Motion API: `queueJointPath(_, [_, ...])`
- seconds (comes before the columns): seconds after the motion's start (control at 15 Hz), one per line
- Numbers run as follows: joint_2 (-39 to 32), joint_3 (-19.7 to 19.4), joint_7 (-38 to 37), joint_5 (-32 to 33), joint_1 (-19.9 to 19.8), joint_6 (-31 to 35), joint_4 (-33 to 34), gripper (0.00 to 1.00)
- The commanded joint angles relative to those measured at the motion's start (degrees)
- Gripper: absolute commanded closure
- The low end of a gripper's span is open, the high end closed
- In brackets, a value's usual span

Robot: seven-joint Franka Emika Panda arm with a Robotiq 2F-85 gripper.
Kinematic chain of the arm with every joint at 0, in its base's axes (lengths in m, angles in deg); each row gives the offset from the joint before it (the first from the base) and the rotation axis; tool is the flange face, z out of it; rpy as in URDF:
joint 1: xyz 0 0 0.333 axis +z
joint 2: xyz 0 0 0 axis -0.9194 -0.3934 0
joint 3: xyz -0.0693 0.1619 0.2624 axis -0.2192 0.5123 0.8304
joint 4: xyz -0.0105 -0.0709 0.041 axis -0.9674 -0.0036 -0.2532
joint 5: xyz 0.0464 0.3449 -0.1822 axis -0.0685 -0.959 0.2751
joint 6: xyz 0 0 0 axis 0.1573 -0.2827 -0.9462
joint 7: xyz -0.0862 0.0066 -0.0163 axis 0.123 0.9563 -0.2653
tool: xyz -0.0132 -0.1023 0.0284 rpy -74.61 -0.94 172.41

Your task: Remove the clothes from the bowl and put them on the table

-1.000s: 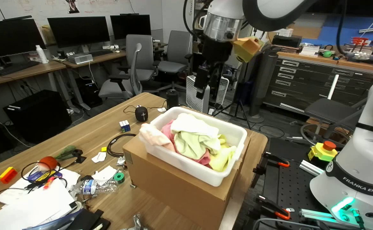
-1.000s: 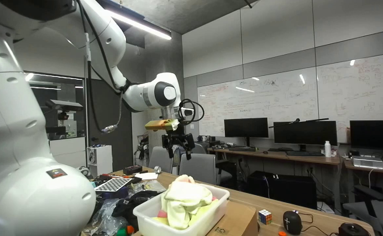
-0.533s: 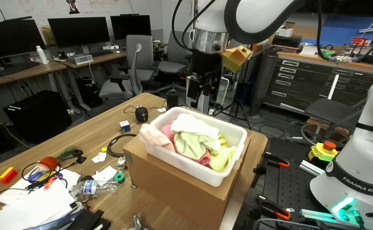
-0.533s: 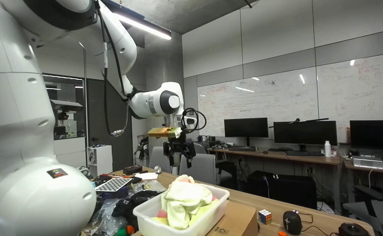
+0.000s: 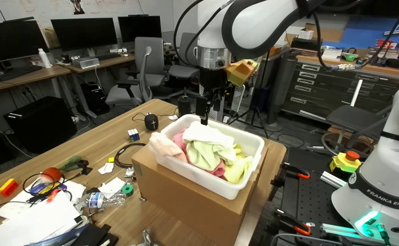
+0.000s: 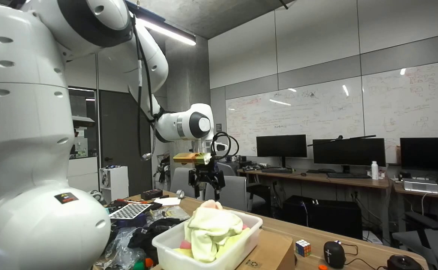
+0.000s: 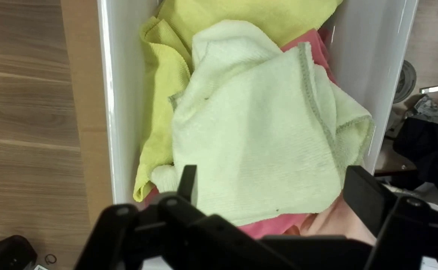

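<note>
The bowl is a white rectangular bin [image 5: 194,175], also in an exterior view [image 6: 181,258] and the wrist view [image 7: 125,123]. It holds several crumpled cloths. A pale green cloth [image 5: 208,136] lies on top and fills the middle of the wrist view [image 7: 249,131]. A yellow cloth [image 7: 162,75] lies beside and under it. A pink cloth [image 5: 216,169] shows beneath. A peach cloth [image 5: 167,145] hangs over one end of the bin. My gripper [image 6: 207,193] is open and empty above the bin's far part, its fingers [image 7: 272,182] apart over the pale green cloth.
The bin stands on a cardboard box [image 5: 192,201] on the wooden table [image 5: 107,123]. A Rubik's cube [image 5: 133,135], a black speaker [image 5: 151,122], a cable [image 5: 119,157], a plastic bottle [image 5: 98,200] and papers [image 5: 45,218] lie on the table. Plastic bags [image 6: 121,243] lie beside the bin.
My arm has moved down toward the bin, shifting left in one exterior view and slightly right in the other. The gripper stays open. The cloths and bin have not moved.
</note>
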Motion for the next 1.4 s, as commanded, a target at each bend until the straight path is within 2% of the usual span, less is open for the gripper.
queueJointPath(0.0, [-4.2, -0.7, 0.1, 0.8, 1.2, -1.7, 4.2, 0.00])
queueJointPath(0.4, [-9.3, -1.2, -0.2, 0.4, 1.7, -2.3, 6.3, 0.00])
queueJointPath(1.33, [-16.8, -2.1, -0.5, 2.3, 3.3, 0.7, 5.5, 0.00])
